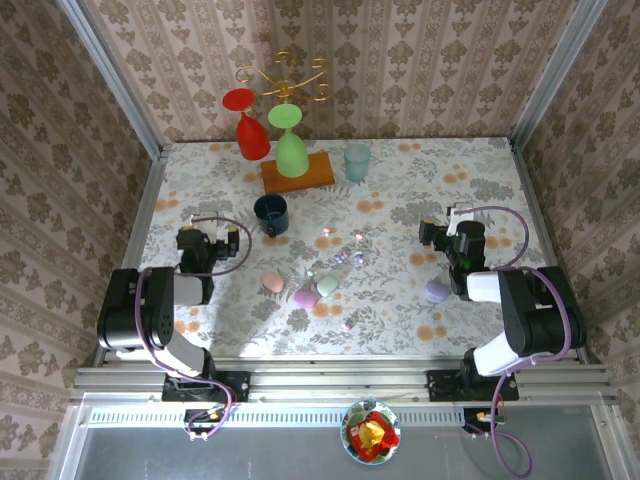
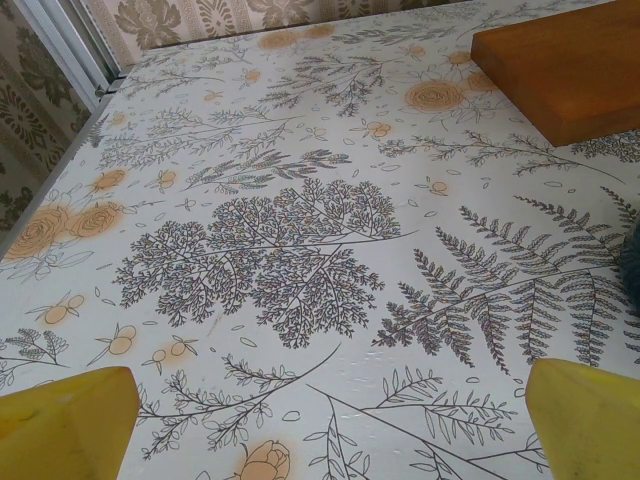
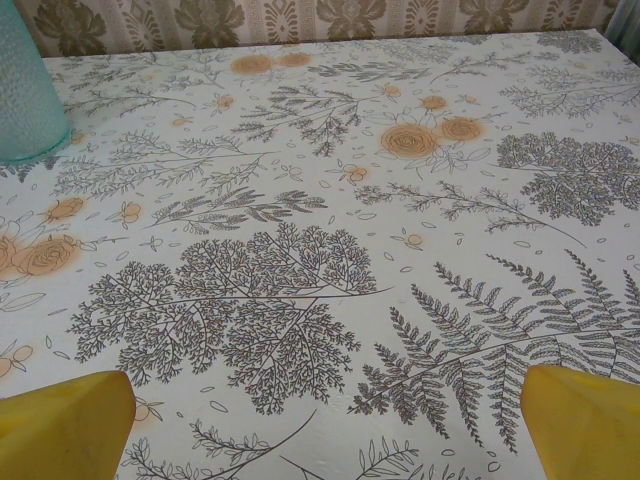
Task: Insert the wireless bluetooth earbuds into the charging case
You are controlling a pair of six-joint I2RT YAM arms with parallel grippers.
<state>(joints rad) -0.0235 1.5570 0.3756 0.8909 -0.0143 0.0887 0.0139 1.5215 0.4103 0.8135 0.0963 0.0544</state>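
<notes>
While the left claw (image 2: 325,420) and right claw (image 3: 325,420) both hang wide open, the earbuds (image 1: 358,237) lie scattered at ctr of the surface (image 1: 450,170), btwn them, just beyond pastel cases (image 1: 306,296); mug, teal cup and wine glasses ahead toward far edge.

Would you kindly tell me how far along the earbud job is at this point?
Done: nothing visibly. The tiny glossy pale earbuds lie scattered on the floral tablecloth, apart from the pastel pebble-shaped cases. In hand: nothing. The left gripper and right gripper are both open and empty over bare cloth. Left: picking up each bud and seating it in a case.
</notes>
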